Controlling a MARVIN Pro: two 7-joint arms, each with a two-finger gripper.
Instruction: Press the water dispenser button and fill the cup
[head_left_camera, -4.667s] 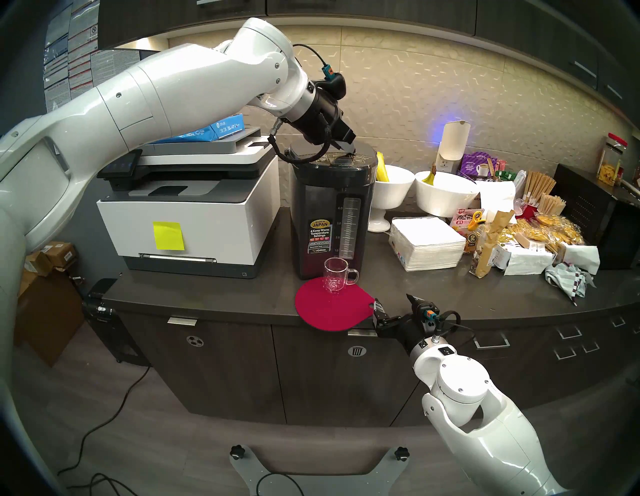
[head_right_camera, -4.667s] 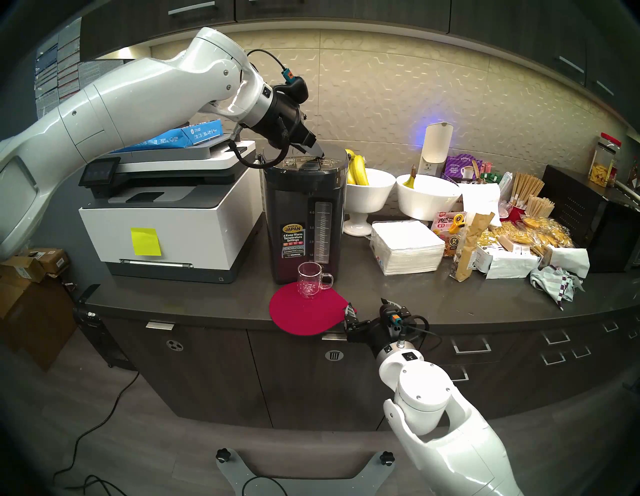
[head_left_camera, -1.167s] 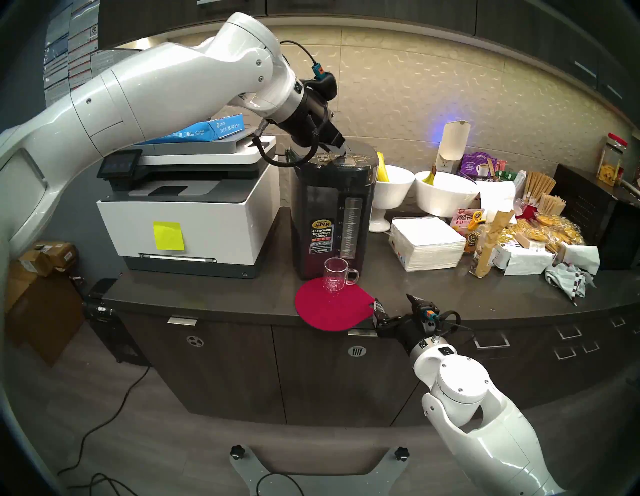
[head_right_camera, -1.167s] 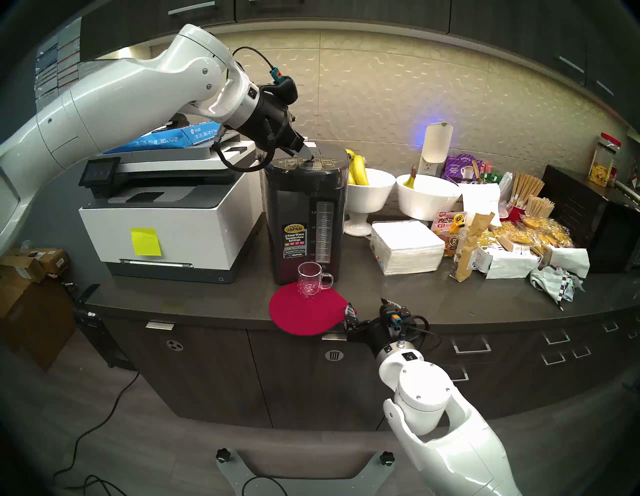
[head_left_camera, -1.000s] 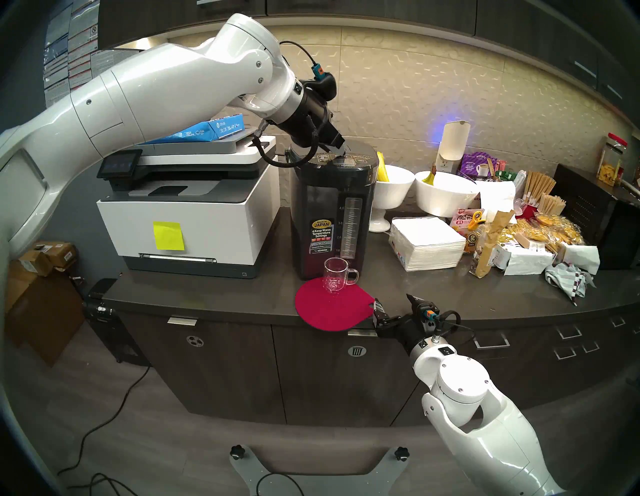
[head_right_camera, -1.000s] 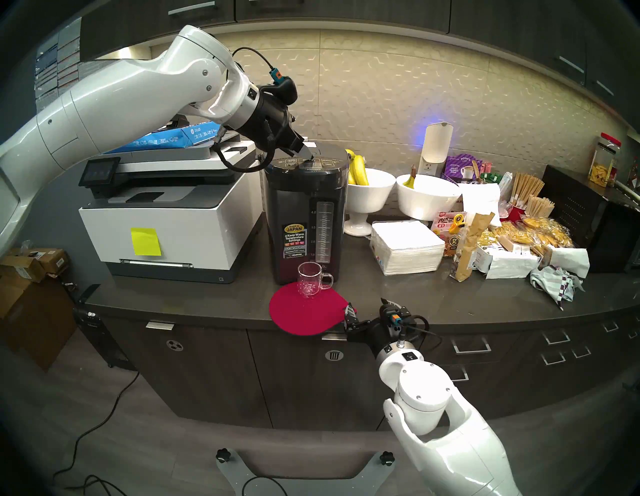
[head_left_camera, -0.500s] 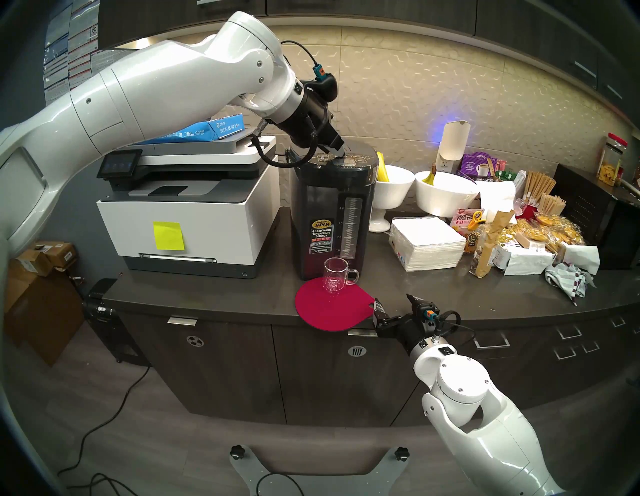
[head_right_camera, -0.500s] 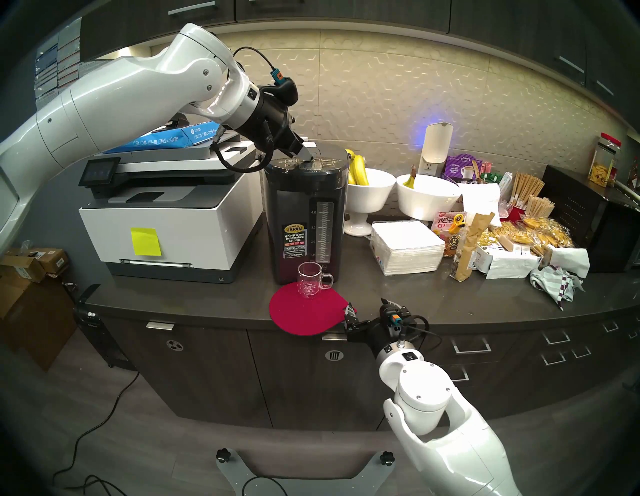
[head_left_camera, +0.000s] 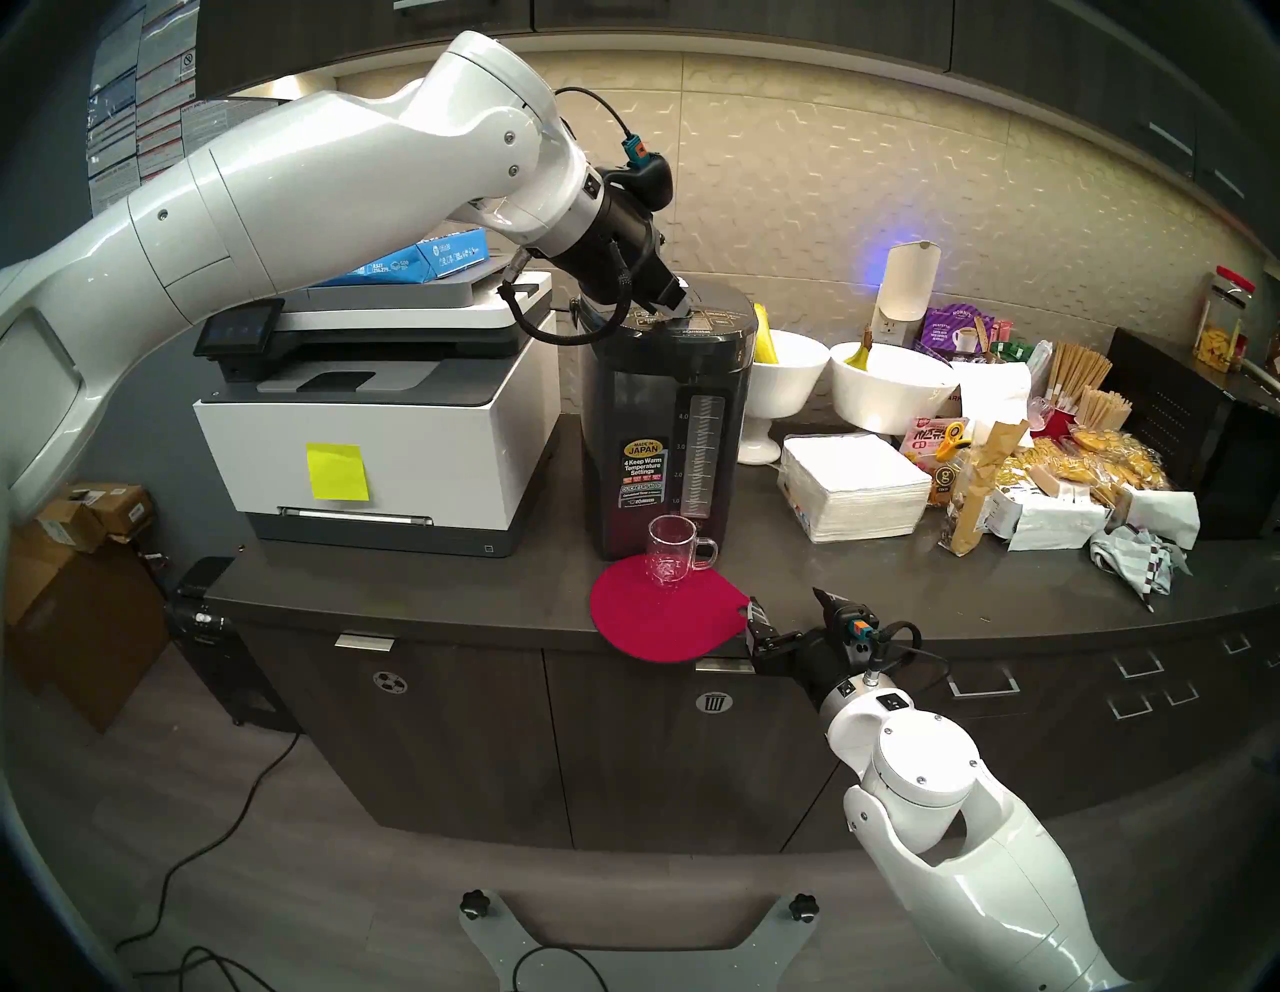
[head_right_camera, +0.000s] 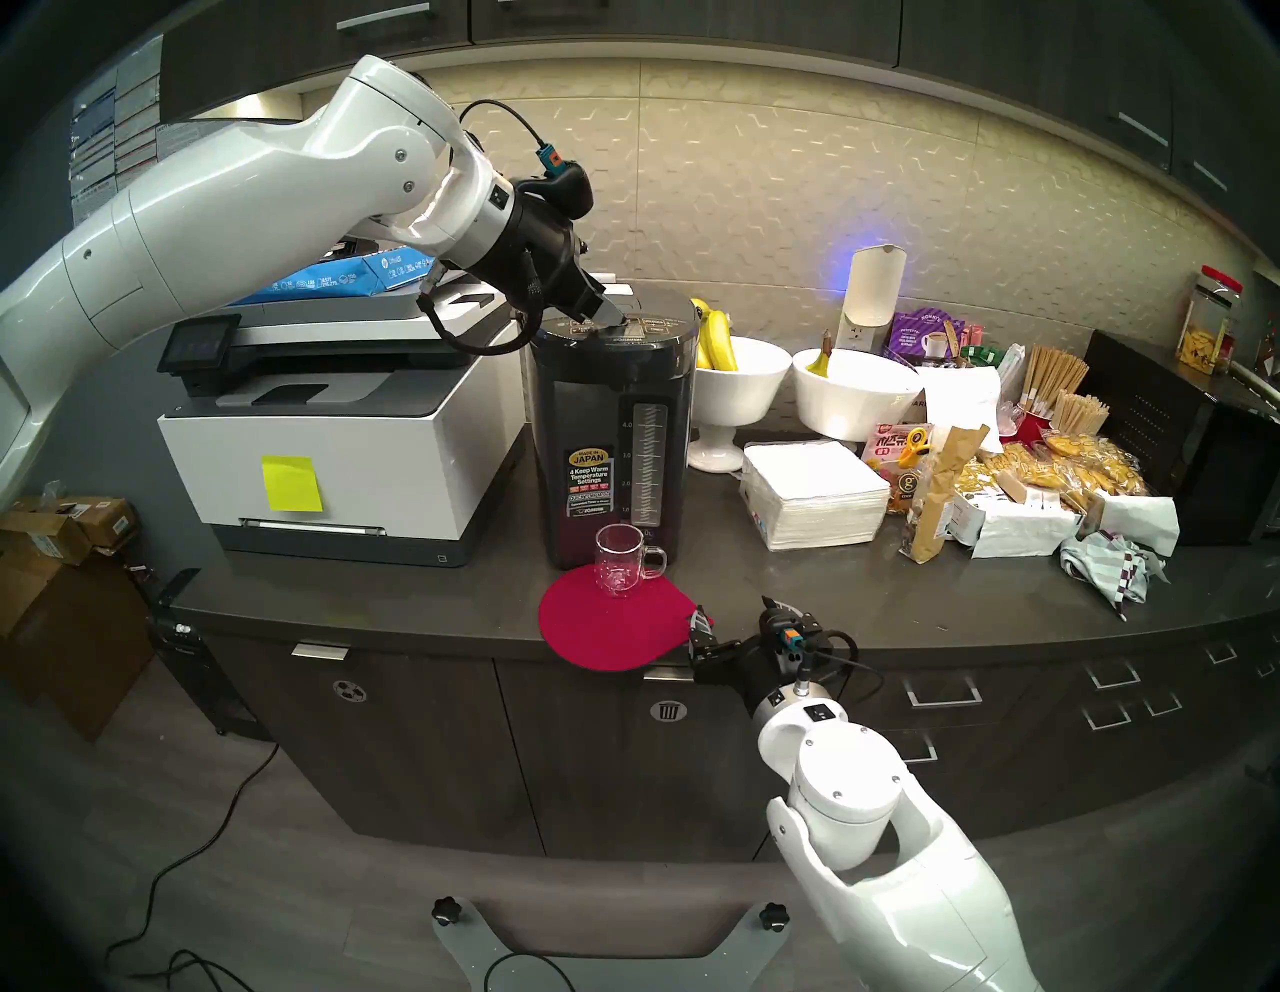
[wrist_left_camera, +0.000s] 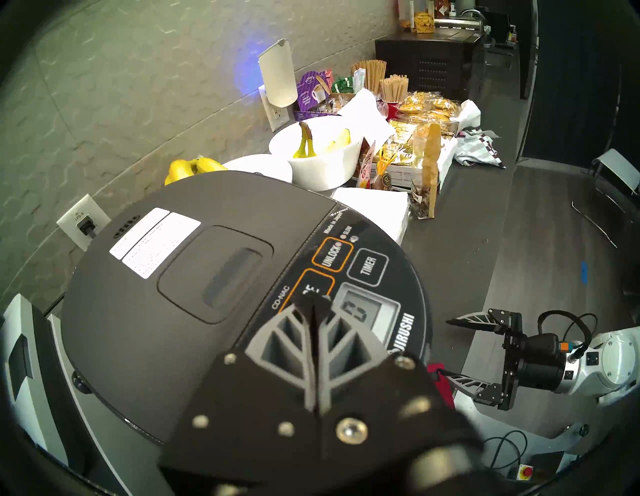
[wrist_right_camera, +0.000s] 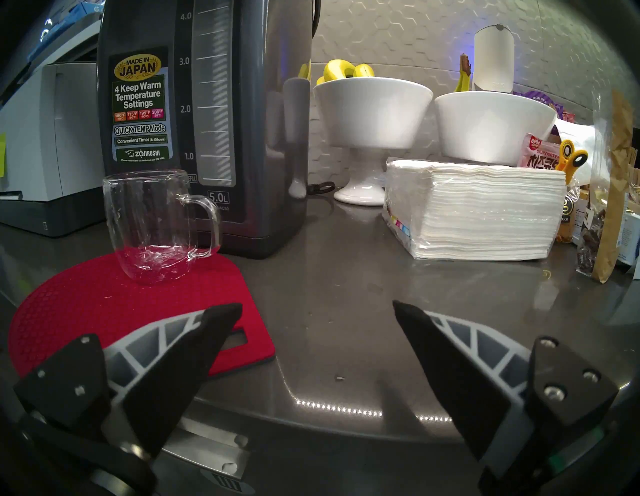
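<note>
On top of the tall dark grey water dispenser (head_left_camera: 665, 429), the left gripper (wrist_left_camera: 313, 304), fingers pressed together and holding nothing, is touching the orange-outlined dispense button (wrist_left_camera: 313, 284). Below, the small clear glass cup (wrist_right_camera: 152, 225) is standing on a red round mat (wrist_right_camera: 104, 304), while the right gripper (wrist_right_camera: 317, 313) is hovering wide open and empty nearby.

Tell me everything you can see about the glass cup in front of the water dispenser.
The cup is a small mug of clear glass with a looped side handle pointing to the robot's right. It stands upright on the back part of a red mat, close in front of the dark water dispenser. It looks empty; no water stream is visible. No gripper touches it; the open right gripper is nearer the counter edge.
</note>
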